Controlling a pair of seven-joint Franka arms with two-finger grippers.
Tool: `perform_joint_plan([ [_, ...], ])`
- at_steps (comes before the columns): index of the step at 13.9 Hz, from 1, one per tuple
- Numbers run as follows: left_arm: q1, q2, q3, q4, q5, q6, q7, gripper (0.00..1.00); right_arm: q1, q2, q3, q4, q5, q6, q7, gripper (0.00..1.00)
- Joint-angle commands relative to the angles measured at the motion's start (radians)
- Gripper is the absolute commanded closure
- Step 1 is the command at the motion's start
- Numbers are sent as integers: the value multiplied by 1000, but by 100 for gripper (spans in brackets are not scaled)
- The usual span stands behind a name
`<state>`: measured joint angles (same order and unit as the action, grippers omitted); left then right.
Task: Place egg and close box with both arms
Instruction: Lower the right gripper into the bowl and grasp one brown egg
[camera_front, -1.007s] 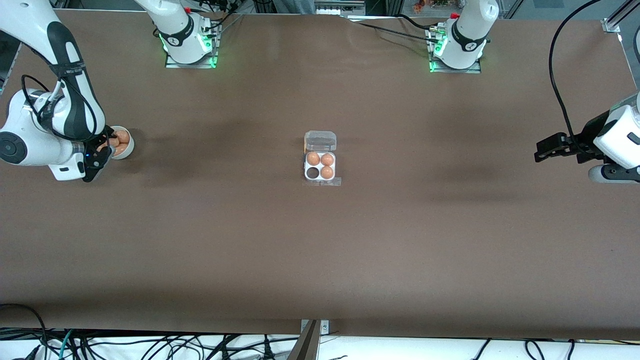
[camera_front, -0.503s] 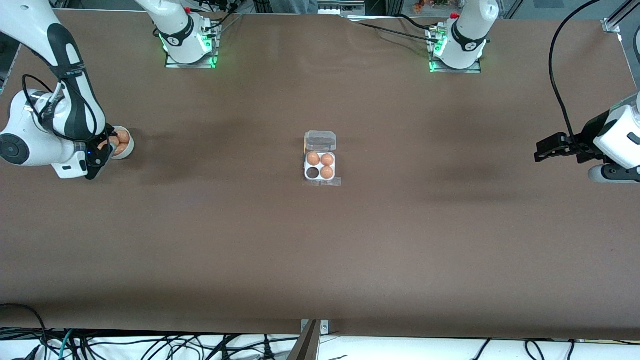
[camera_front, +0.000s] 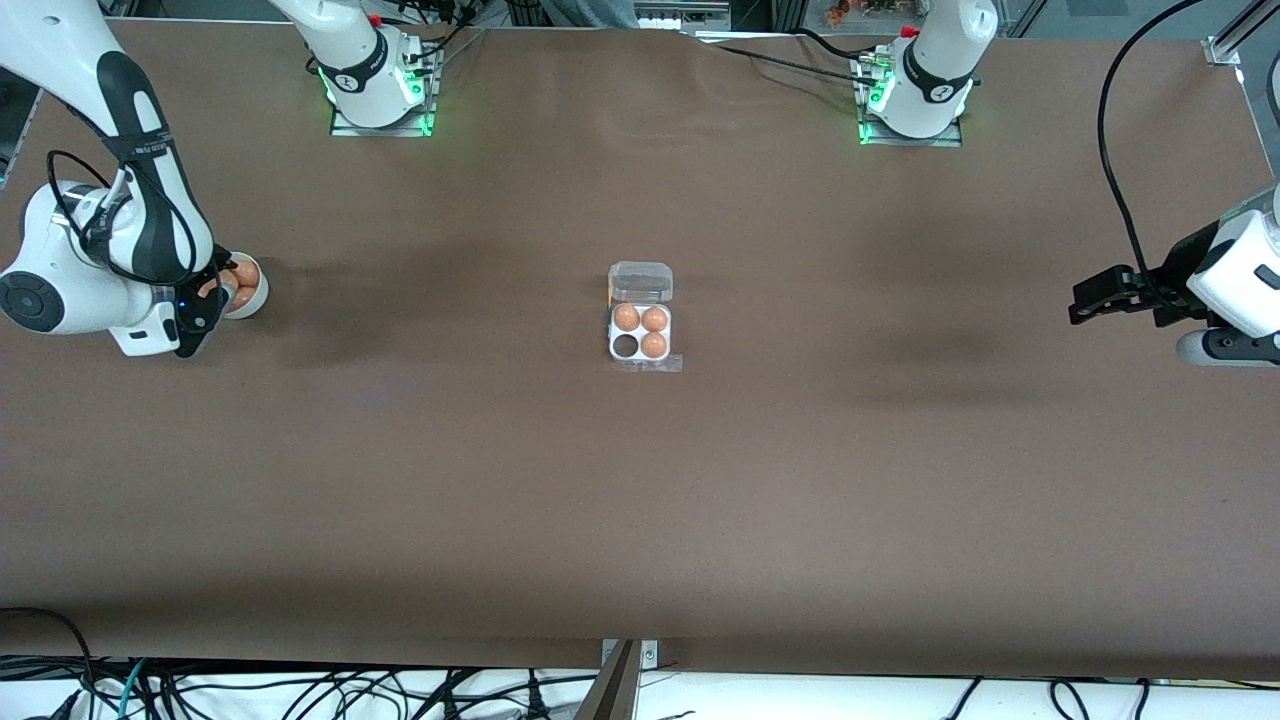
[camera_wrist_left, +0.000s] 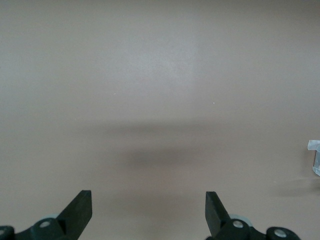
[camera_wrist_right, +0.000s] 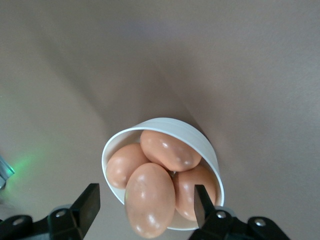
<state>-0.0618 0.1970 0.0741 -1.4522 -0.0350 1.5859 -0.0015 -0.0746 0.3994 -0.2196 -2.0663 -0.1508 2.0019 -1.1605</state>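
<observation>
The box (camera_front: 640, 332) lies mid-table, its white tray holding three eggs (camera_front: 640, 319), and the cell nearest the front camera toward the right arm's end is empty. Its clear lid (camera_front: 641, 282) lies open flat. My right gripper (camera_front: 213, 293) is open over a round white bowl (camera_front: 257, 298) of several eggs. In the right wrist view the gripper (camera_wrist_right: 145, 202) has its fingers on either side of the top egg (camera_wrist_right: 150, 197) with gaps, above the bowl (camera_wrist_right: 165, 125). My left gripper (camera_front: 1085, 300) is open and empty over bare table at the left arm's end, and it also shows in the left wrist view (camera_wrist_left: 149, 207).
The brown table (camera_front: 640, 500) is bare around the box. The arm bases (camera_front: 375, 85) stand along the table's edge farthest from the front camera. A corner of the clear box lid (camera_wrist_left: 315, 160) shows at the edge of the left wrist view.
My right gripper has shifted slightly over the bowl. The left arm and the box have not moved.
</observation>
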Motion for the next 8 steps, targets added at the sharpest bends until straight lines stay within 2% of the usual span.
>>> perform_joint_plan([
  [1, 5, -4, -7, 10, 6, -4, 5, 0, -20, 18, 3, -2, -10, 0, -22, 17],
  [5, 5, -4, -7, 10, 6, -4, 5, 0, -20, 19, 3, -3, -13, -9, -27, 22],
  [8, 5, -4, -7, 10, 6, -4, 5, 0, -20, 21, 3, -2, -13, -8, -56, 37],
])
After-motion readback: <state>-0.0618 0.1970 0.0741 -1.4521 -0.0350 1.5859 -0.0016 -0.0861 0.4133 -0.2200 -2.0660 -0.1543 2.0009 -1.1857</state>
